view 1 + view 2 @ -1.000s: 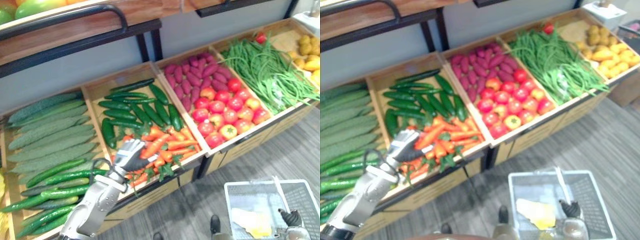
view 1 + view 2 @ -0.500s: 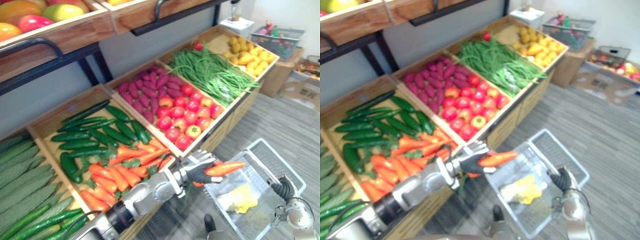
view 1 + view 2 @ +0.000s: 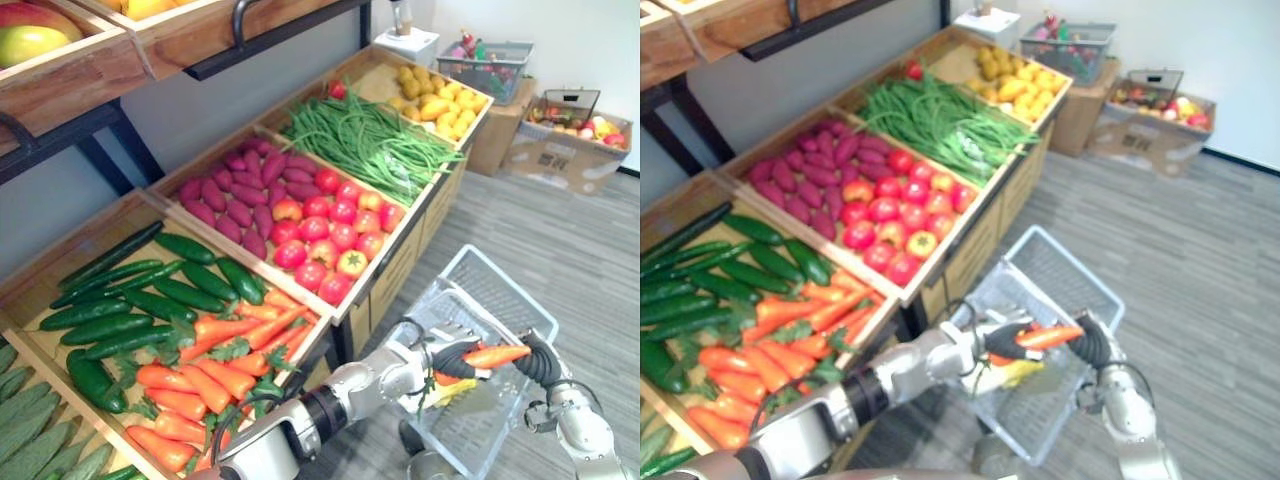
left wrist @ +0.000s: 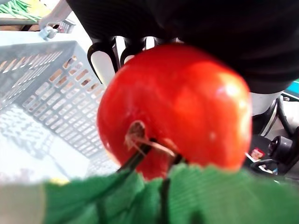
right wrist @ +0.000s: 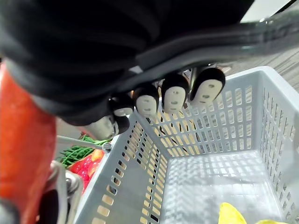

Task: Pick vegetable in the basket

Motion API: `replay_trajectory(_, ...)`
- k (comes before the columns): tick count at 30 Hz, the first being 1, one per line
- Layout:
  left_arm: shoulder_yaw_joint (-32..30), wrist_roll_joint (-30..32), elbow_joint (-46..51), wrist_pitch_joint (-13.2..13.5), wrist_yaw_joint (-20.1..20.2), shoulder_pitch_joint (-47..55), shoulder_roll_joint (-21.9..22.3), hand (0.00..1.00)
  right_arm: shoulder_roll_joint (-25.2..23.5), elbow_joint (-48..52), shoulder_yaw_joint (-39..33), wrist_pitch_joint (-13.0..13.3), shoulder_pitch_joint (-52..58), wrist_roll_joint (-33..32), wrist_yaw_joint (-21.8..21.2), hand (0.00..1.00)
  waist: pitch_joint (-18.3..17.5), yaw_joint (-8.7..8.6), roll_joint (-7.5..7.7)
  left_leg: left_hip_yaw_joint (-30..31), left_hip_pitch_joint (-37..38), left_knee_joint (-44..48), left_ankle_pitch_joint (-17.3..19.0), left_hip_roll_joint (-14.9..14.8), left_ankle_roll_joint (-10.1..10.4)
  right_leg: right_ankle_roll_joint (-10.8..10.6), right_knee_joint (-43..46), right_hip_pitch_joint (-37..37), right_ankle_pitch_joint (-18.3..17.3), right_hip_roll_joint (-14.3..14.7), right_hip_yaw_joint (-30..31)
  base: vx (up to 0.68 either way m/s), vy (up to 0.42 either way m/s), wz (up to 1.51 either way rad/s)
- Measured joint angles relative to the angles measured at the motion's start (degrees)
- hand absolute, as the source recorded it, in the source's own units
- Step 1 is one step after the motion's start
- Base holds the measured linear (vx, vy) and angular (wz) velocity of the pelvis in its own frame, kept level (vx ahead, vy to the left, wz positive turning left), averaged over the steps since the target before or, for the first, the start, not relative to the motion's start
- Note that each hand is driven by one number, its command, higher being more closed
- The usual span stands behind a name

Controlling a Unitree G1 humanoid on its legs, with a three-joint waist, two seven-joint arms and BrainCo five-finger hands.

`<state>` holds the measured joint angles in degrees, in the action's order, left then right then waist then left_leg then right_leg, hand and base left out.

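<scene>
A: Left eye view: our left hand (image 3: 432, 358) has its fingers clamped round the carrot (image 3: 495, 355). The carrot hangs over the open basket (image 3: 500, 278) with its tip toward 3 o'clock. It is not in yet.
B: Our right hand (image 3: 540, 362) sits just past that tip. We should lower into the basket before releasing, clear of that hand.
A: Right eye view: a yellow thing (image 3: 1015, 374) lies on the basket floor below the carrot. We aim for the bare mesh toward 1 o'clock of it.
B: Spare carrots (image 3: 760, 350) are at 9 o'clock and tomatoes (image 3: 880, 225) at 11 o'clock. All are well apart and nothing blocks us.
A: Left wrist view: the carrot's top faces us, with fingers (image 4: 103, 58) behind it. The leaves (image 4: 187, 196) could snag the mesh, so we release low.
B: Right wrist view: fingers (image 5: 175, 96) are hooked round the handle (image 5: 243, 36), and the carrot is close beside them. We hold the basket level while it drops.
</scene>
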<state>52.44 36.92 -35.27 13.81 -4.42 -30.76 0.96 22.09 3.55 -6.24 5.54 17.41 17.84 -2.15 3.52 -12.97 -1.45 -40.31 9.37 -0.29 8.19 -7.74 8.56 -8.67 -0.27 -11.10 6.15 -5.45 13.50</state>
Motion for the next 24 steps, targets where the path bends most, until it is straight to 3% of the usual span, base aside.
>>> replay_trajectory(7,-0.7,2.1,-6.4,-0.7,-1.0,-0.9,3.2,1.00,0.6,0.0,0.6,-0.4,1.2,-0.4,0.1,1.00,0.0,-1.12,-0.01,-0.3,-0.5,0.6,0.6,0.0,0.0,-0.1,0.0,-0.9,0.1,0.0,0.6,0.00,-0.046,-0.05)
replay_trajectory(8,-0.7,2.2,-6.7,-0.7,-1.1,-0.9,3.4,0.00,0.6,0.0,0.6,-0.5,1.3,-0.4,0.1,1.00,0.0,-1.15,-0.01,-0.3,-0.5,0.6,0.6,0.0,0.0,-0.1,-0.1,-0.9,0.1,0.0,0.6,0.01,-0.045,0.00)
replay_trajectory(15,-0.9,4.5,-13.2,-4.0,-0.8,-1.1,4.9,0.00,0.7,0.2,3.2,0.1,0.8,-0.4,0.2,1.00,-0.1,-1.13,0.01,0.2,-1.4,0.9,0.6,0.0,0.0,-0.3,-0.1,-1.5,0.2,-0.2,0.4,-0.01,-0.055,0.03)
replay_trajectory(24,-0.9,4.6,-13.5,-4.0,0.3,-1.1,4.9,0.00,0.3,0.0,3.4,0.1,0.9,-0.4,0.2,1.00,-0.2,-1.23,0.17,2.3,-2.2,1.3,0.5,0.1,-0.2,-0.5,-0.6,-0.8,0.3,-1.0,-1.1,-0.02,-0.059,0.10)
